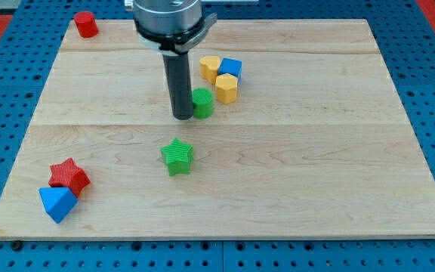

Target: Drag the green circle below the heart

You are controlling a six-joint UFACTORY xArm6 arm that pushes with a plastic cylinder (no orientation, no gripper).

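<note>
Wooden desk (316,189) on blue pegboard. My tip (183,117) touching green circle (202,103), at its 9 o'clock. End effector: plain rod, nothing held.

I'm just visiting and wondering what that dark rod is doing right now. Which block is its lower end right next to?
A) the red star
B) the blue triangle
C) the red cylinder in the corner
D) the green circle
D: my tip sits right against the view's left side of the green circle, far from the red and blue blocks.
</note>
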